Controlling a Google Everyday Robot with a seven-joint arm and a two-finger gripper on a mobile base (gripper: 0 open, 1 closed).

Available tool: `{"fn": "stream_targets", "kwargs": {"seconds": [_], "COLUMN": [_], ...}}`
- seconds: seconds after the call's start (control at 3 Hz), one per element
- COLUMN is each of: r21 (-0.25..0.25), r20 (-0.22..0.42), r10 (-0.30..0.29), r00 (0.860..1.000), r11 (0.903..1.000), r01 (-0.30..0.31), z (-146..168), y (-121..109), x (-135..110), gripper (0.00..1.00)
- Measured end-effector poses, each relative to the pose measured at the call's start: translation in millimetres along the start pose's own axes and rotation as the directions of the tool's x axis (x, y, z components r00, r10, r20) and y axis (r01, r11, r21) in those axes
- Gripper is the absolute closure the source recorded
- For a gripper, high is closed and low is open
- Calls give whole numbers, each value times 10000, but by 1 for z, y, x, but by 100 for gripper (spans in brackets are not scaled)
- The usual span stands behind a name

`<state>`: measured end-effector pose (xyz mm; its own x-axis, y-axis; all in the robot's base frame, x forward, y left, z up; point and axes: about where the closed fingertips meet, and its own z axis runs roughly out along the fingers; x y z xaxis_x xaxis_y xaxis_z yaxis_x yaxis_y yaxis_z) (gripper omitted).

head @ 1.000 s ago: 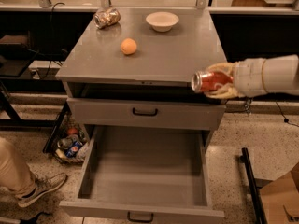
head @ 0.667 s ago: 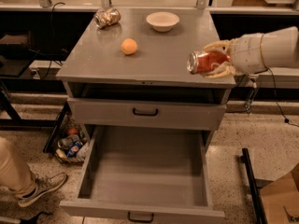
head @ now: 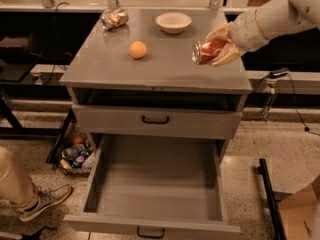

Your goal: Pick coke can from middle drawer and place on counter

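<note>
The coke can (head: 206, 51) is red with a silver end and lies on its side in my gripper (head: 219, 50), which is shut on it. The gripper holds the can just above the right part of the counter (head: 165, 64), with my white arm reaching in from the upper right. The middle drawer (head: 159, 184) is pulled wide open below, and its deep grey tray holds nothing. Its small black handle (head: 150, 232) shows at the bottom edge.
On the counter are an orange (head: 137, 49), a white bowl (head: 173, 22) and a shiny crumpled can (head: 114, 18) at the back left. A shut drawer front (head: 155, 120) sits above the open one. A person's leg and shoe (head: 30, 201) are at lower left.
My gripper has carried the coke can up and to the left, from beside the cabinet's right edge to over the right part of the counter.
</note>
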<state>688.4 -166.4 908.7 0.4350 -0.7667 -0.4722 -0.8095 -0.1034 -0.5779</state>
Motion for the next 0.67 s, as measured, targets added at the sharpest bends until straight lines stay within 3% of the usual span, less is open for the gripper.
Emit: {"fn": "stream_targets", "kwargs": {"seconds": [0.33, 0.67], "r21": [-942, -1592], "r20": [-665, -1032], "r10": [338, 666], "r00": [9972, 9924], "r11": [9948, 9838], "r01": [-400, -826], "z": [26, 48], "y": [-16, -21], "x": [15, 27], "gripper": [100, 81]}}
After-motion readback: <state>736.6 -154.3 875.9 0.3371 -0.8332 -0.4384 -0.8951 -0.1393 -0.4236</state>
